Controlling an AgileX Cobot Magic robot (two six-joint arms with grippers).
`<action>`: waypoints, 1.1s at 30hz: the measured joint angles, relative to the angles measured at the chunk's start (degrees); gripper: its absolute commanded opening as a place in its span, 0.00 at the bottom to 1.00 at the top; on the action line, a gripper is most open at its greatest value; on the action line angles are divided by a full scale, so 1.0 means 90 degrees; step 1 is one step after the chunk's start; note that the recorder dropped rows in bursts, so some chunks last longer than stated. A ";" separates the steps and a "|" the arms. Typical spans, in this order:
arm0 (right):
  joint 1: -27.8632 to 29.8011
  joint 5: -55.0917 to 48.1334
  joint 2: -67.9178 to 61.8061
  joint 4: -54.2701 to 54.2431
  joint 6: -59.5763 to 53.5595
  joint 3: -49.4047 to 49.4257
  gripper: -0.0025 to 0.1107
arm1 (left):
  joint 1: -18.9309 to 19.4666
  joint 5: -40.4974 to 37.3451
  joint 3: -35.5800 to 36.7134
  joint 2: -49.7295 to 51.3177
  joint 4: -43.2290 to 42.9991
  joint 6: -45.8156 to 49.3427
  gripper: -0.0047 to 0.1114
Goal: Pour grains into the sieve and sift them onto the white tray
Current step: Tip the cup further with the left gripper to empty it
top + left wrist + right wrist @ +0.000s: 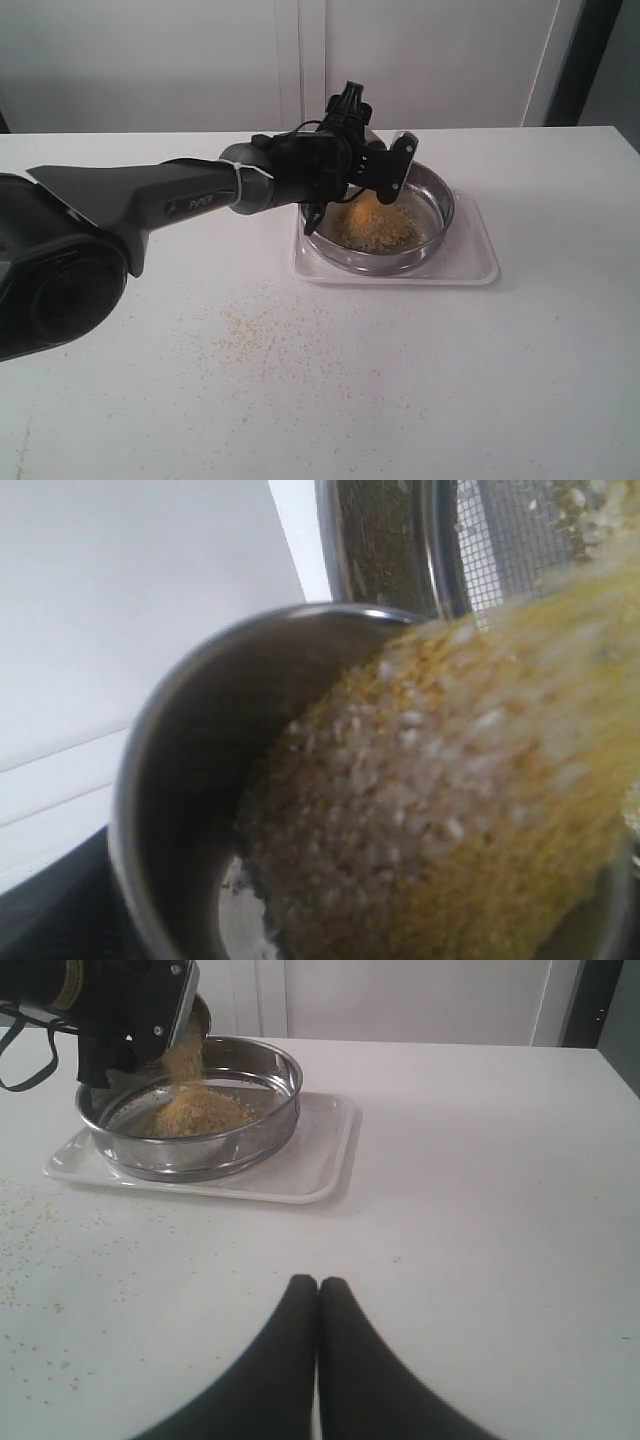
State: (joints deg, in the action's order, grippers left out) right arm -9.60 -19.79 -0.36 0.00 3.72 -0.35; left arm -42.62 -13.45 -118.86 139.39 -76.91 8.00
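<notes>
My left gripper is shut on a small steel cup and holds it tipped over the sieve. Yellow and pale grains stream from the cup's mouth onto the mesh, where a heap of grains lies. The sieve stands on the white tray. In the right wrist view, the cup pours onto the heap in the sieve on the tray. My right gripper is shut and empty, low over bare table, well away from the tray.
Spilled grains are scattered on the white table in front of the tray, and show in the right wrist view as specks. A white wall stands behind the table. The left arm reaches across the table's left half.
</notes>
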 measured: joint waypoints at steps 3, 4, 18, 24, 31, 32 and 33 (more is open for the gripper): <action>0.0000 0.0000 0.0000 0.0000 0.0000 0.0000 0.02 | -0.0006 -0.0043 0.0000 0.0000 -0.0088 0.0125 0.04; 0.0000 0.0000 0.0000 0.0000 0.0000 0.0000 0.02 | -0.0006 -0.0058 0.0000 0.0000 -0.0088 0.0192 0.04; 0.0000 0.0000 0.0000 0.0000 0.0000 0.0000 0.02 | -0.0093 -0.0086 0.0000 0.0000 -0.0114 0.0857 0.04; 0.0000 0.0000 0.0000 0.0000 0.0000 0.0000 0.02 | -0.0093 -0.0086 0.0000 0.0000 -0.0162 0.1338 0.04; 0.0000 0.0000 0.0000 0.0000 0.0000 0.0000 0.02 | -0.0093 -0.0086 0.0000 0.0000 -0.0287 0.1770 0.04; 0.0000 0.0000 0.0000 0.0000 0.0000 0.0000 0.02 | -0.0093 -0.0086 0.0000 0.0000 -0.0317 0.1785 0.04; 0.0000 0.0000 0.0000 0.0000 0.0000 0.0000 0.02 | -0.0093 -0.0086 0.0000 0.0000 -0.0344 0.1800 0.04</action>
State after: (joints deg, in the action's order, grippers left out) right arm -9.60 -19.79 -0.36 0.00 3.72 -0.35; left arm -43.45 -14.23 -118.86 139.39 -80.01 24.20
